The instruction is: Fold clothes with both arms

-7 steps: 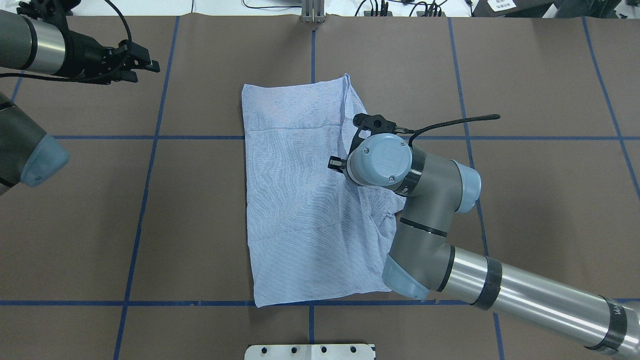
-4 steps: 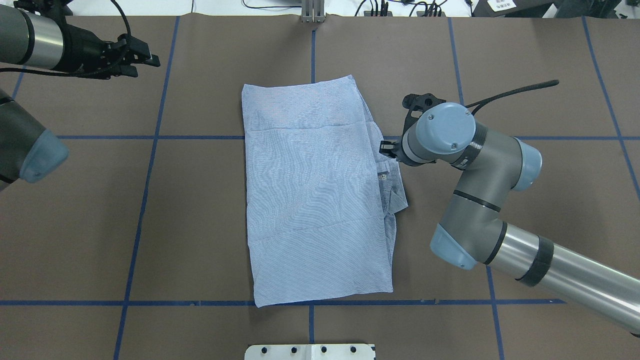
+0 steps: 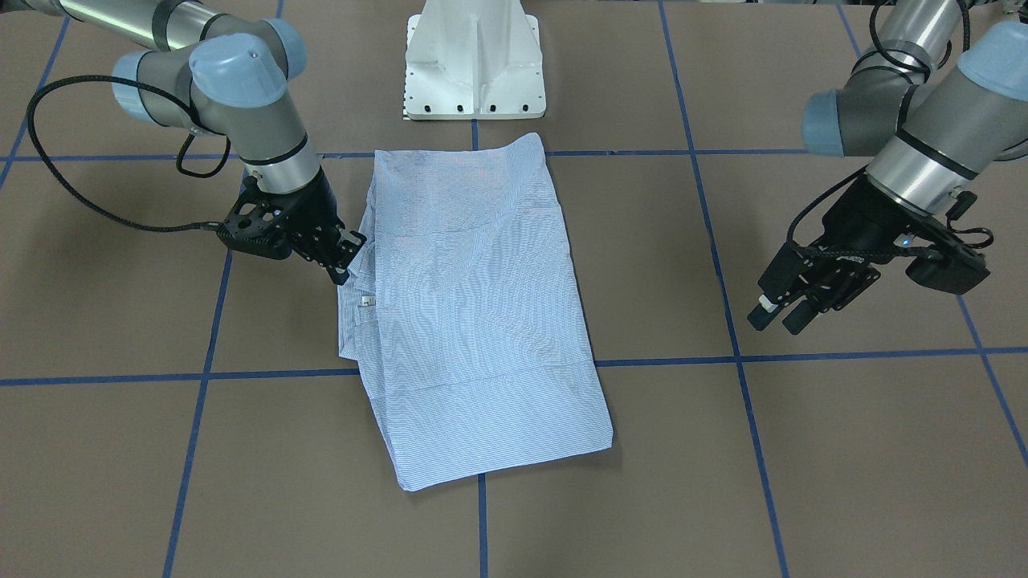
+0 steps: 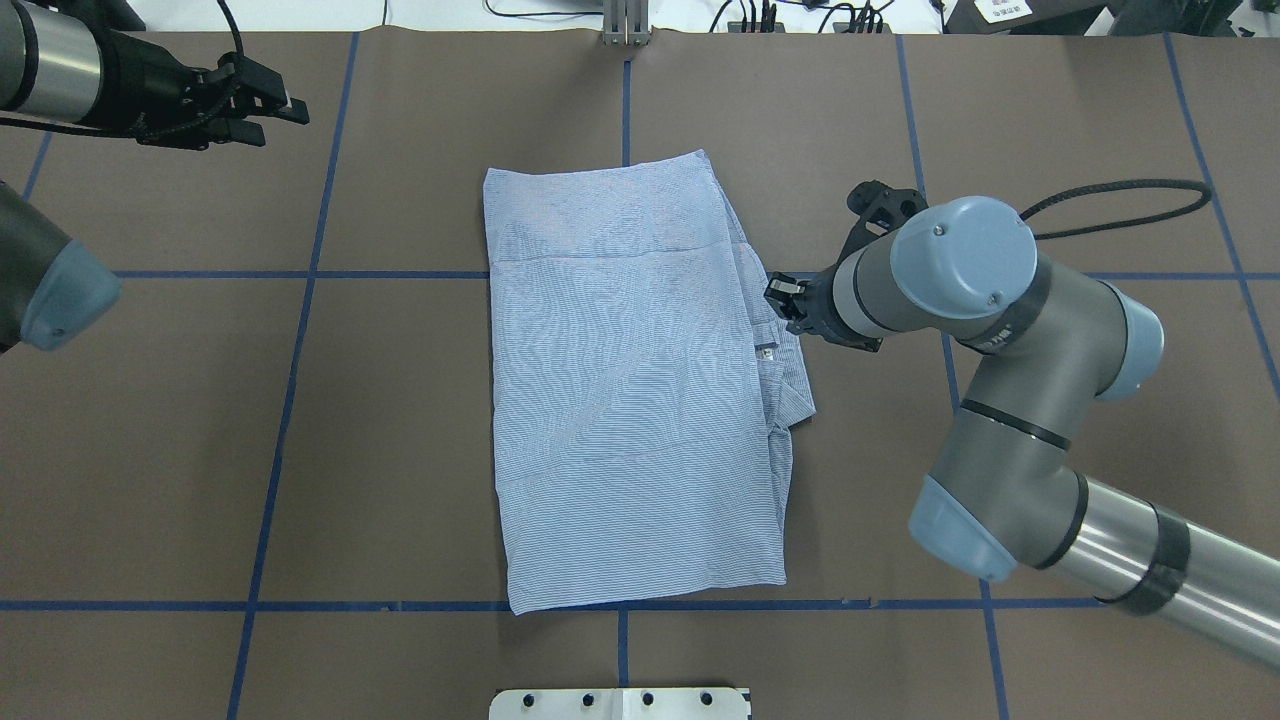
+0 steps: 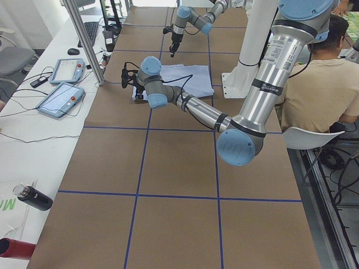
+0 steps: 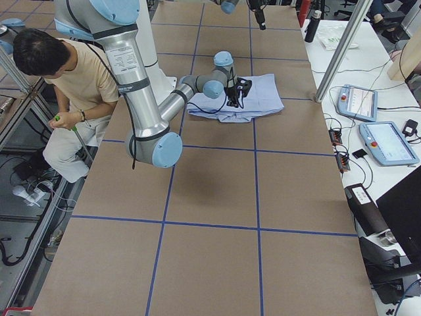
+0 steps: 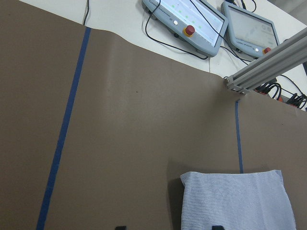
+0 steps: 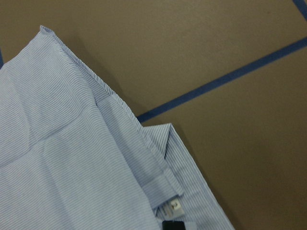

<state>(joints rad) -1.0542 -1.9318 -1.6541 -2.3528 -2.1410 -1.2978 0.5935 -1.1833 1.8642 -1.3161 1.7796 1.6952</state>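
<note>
1. The shirt (image 4: 630, 380) is laid folded into a long rectangle at the middle of the table (image 4: 1050, 480). Its layers are bunched along the right edge, where the neck label (image 4: 766, 351) is exposed.
2. The right gripper (image 4: 783, 298) is poised just beside that edge, near the label. In the wrist view its jaws are seen closed together with nothing gripped.
3. The left gripper (image 4: 262, 104) is seen at the far left, well apart from the shirt, with its jaws spread and nothing held.
4. The brown surface is divided by blue tape lines (image 4: 290, 400), and wide stretches of it are seen to the left and right of the shirt.
5. A white pedestal base (image 3: 474, 60) is fixed at the near edge. Teach pendants (image 7: 192, 19) and an aluminium post (image 7: 268, 62) are placed beyond the far edge, and a person (image 6: 66, 79) is seated beside the base.
</note>
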